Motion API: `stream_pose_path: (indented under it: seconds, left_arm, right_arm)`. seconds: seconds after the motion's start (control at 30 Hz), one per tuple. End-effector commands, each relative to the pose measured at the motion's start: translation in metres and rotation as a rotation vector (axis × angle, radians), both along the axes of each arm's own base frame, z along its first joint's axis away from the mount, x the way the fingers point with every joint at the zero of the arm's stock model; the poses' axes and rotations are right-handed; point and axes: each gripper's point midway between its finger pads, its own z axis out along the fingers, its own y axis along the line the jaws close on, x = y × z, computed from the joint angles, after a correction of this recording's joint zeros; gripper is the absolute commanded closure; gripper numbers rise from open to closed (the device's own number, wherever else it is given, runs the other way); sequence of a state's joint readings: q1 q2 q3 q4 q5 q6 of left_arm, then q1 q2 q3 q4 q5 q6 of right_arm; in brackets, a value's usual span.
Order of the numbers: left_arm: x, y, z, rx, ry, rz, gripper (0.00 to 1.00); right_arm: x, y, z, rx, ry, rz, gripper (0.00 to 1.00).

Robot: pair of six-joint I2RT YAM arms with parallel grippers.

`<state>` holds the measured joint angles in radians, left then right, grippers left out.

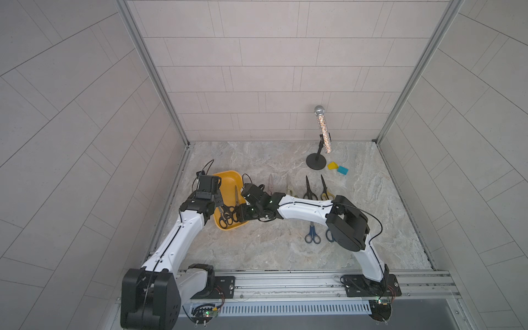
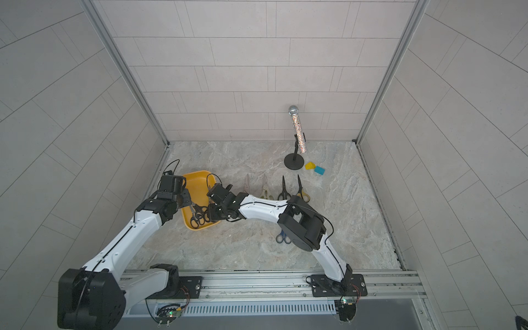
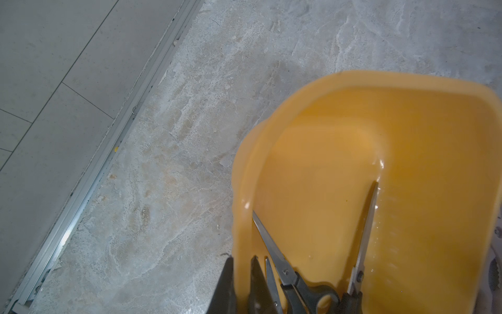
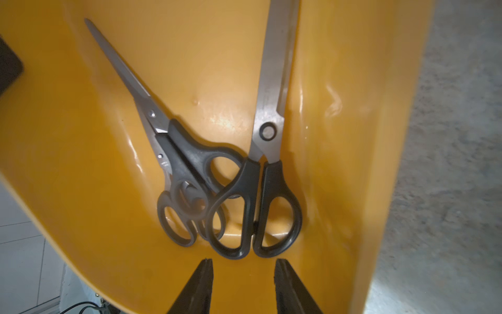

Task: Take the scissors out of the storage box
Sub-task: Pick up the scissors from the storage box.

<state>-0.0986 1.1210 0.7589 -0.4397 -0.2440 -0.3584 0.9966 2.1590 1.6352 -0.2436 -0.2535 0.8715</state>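
The yellow storage box (image 1: 227,178) lies at the table's left, tilted in the wrist views. Three black-handled scissors lie inside: a large pair (image 4: 267,174) along one wall, and two smaller pairs (image 4: 176,160) stacked beside it, handles overlapping. My left gripper (image 3: 241,262) is shut on the box's left rim (image 3: 240,190). My right gripper (image 4: 243,265) hovers open just behind the large pair's handle loops, with nothing between its fingers. On the table lie pink shears (image 1: 270,183), cream shears (image 1: 290,185), a black pair (image 1: 308,188), a yellow-and-black pair (image 1: 325,190) and a blue pair (image 1: 312,234).
A glittery microphone (image 1: 323,128) stands on a black stand at the back right, with a small yellow block (image 1: 332,165) and a blue block (image 1: 343,170) beside it. The left wall's metal rail (image 3: 81,190) runs close to the box. My right arm crosses above the laid-out scissors.
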Motion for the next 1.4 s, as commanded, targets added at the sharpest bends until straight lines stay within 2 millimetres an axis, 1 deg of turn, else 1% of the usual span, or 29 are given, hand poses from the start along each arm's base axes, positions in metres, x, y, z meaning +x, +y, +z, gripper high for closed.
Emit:
stream_pose_path:
  seconds: [0.0, 0.27, 0.43, 0.6, 0.67, 0.73, 0.87, 1.07, 1.37]
  left_arm:
    - [0.004, 0.001, 0.011, -0.001, -0.037, 0.003, 1.00]
    - [0.003, 0.001, 0.010, 0.000, -0.031, 0.003, 1.00]
    - [0.004, 0.000, 0.008, -0.002, -0.025, 0.001, 1.00]
    - [0.004, 0.001, 0.006, -0.001, -0.018, 0.002, 1.00]
    - [0.004, 0.000, 0.006, -0.002, -0.018, 0.001, 1.00]
    - [0.004, 0.001, 0.006, -0.001, -0.017, 0.002, 1.00]
    - [0.004, 0.000, 0.006, 0.000, -0.019, 0.001, 1.00]
    - [0.004, 0.001, 0.007, 0.001, -0.022, 0.003, 1.00]
    - [0.004, 0.001, 0.007, 0.002, -0.022, 0.004, 1.00]
  right_arm:
    - [0.003, -0.001, -0.014, -0.052, 0.004, -0.024, 0.59]
    - [0.013, 0.012, -0.032, -0.045, 0.018, -0.024, 0.61]
    - [0.018, 0.010, -0.043, -0.041, 0.040, -0.047, 0.63]
    - [0.018, 0.009, -0.052, -0.048, 0.047, -0.046, 0.66]
    - [0.018, 0.008, -0.054, -0.051, 0.048, -0.048, 0.70]
    - [0.018, 0.006, -0.054, -0.052, 0.047, -0.050, 0.79]
    - [0.020, 0.004, -0.040, -0.043, 0.023, -0.048, 0.88]
    - [0.022, 0.000, -0.005, -0.010, -0.034, -0.041, 0.94]
    - [0.020, -0.001, 0.057, 0.078, -0.103, -0.021, 0.95]
